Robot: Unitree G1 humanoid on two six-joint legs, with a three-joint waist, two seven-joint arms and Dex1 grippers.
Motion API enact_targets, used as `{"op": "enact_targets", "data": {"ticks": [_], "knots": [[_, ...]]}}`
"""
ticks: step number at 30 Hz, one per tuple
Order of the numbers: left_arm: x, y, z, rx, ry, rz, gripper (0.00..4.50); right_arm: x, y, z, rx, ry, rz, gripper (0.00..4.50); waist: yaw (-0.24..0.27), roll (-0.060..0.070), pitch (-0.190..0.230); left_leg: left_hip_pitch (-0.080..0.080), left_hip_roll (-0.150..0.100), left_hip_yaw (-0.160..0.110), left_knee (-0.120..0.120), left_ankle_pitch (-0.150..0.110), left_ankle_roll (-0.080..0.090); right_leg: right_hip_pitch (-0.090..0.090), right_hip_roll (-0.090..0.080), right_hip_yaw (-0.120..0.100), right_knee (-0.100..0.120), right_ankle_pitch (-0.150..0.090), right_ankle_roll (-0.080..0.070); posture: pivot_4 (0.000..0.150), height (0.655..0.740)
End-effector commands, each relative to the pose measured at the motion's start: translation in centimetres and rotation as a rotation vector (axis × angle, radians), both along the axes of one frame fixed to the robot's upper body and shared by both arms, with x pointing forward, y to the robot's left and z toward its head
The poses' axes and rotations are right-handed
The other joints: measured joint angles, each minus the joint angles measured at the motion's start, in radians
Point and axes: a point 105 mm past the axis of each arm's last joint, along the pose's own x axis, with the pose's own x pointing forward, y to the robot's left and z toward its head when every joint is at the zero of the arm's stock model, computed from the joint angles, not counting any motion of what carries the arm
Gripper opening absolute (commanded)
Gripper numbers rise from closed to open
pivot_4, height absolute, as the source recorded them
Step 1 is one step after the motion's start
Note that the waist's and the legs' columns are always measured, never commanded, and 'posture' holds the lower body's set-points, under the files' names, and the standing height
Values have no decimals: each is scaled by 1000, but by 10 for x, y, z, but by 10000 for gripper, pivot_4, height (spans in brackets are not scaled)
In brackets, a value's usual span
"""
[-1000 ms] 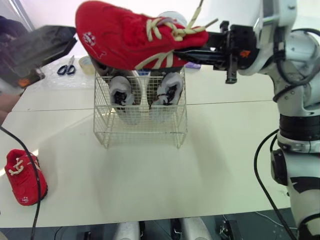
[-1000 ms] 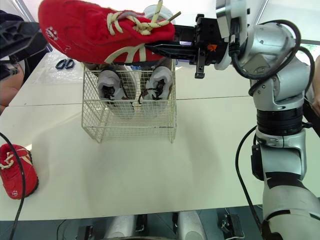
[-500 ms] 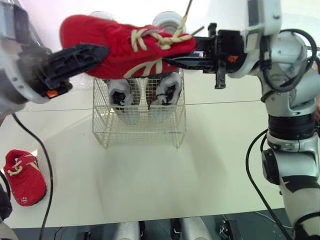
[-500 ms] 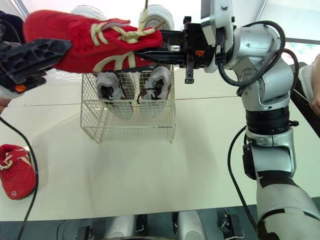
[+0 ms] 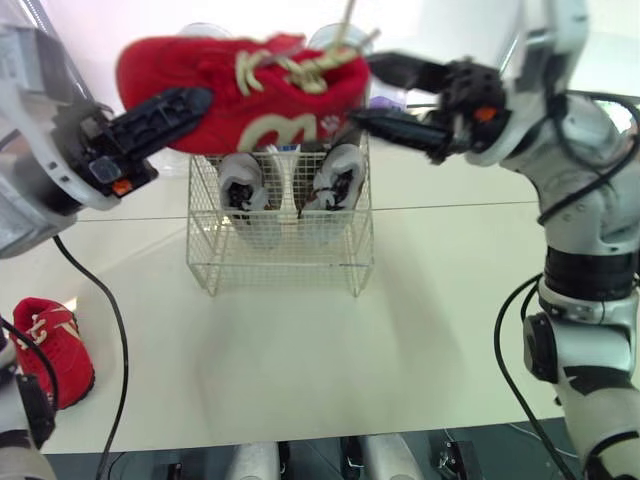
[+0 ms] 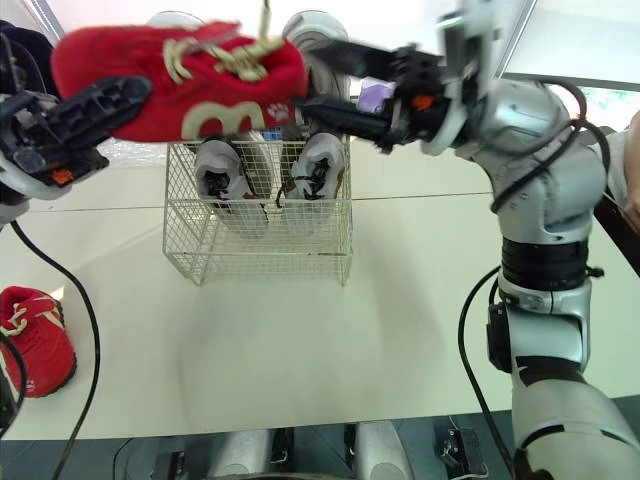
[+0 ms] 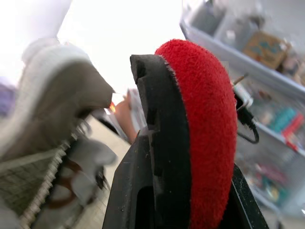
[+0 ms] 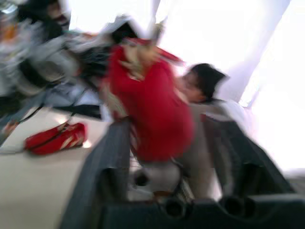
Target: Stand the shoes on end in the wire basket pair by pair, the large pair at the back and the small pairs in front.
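Observation:
A small red shoe [image 5: 250,95] with cream laces hangs lying level above the wire basket [image 5: 285,255]. My left gripper [image 5: 190,105] is shut on its toe end; the left wrist view shows the red toe [image 7: 205,129] clamped between the black fingers [image 7: 143,157]. My right gripper [image 5: 362,88] stands open at the heel, its fingers spread above and below it. Two small grey-white shoes [image 5: 240,185] [image 5: 337,180] stand on end in the basket, with larger pale shoes [image 6: 315,35] behind them. The second red shoe [image 5: 48,350] lies on the table at the near left.
The basket stands mid-table on the white tabletop [image 5: 300,360], with open surface in front of it and to the right. A black cable [image 5: 110,330] hangs from my left arm over the near left of the table. A person [image 8: 205,81] sits beyond the table.
My left gripper has closed on the red shoe's toe. My right gripper has opened and let go of the heel. The shoe has rolled slightly, staying above the basket.

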Motion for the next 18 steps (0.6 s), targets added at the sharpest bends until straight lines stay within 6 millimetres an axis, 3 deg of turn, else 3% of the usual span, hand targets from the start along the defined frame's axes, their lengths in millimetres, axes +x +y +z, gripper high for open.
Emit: {"op": "enact_targets", "data": {"ticks": [1, 5, 9, 13, 18], "knots": [[-16, 10, 29, -120, -171, 90, 2769, -4, -16, 1, 343, 206, 50, 40770, 0, 0, 0, 0, 0, 0, 0, 0, 0, 0, 0, 0, 0, 0, 0, 1500, 7400], [-13, -1, 32, -223, -222, 110, 2769, -16, 22, -7, 622, 414, 236, 40770, -11, 1, 0, 2, 0, 1, -1, 0, -1, -1, 0, 1, 5, 0, 0, 1500, 7400], [0, -18, 27, -258, -257, 97, 2769, -24, 61, 0, 689, 504, 358, 40770, -9, 1, 0, 2, 0, -1, -1, 2, -4, -2, 4, 2, 10, 0, -1, 1500, 7400], [11, -31, 20, -245, -262, 94, 2769, -27, 76, 12, 698, 489, 413, 40770, -4, 0, -1, 2, -1, -2, 0, 2, -4, -1, 5, 3, 9, 0, -1, 1500, 7400], [14, -41, 9, -234, -252, 97, 2769, -25, 81, 19, 710, 464, 421, 40770, -9, 0, -1, 2, -1, -3, 0, 2, -3, -1, 5, 4, 8, 0, 0, 1500, 7400]]}}
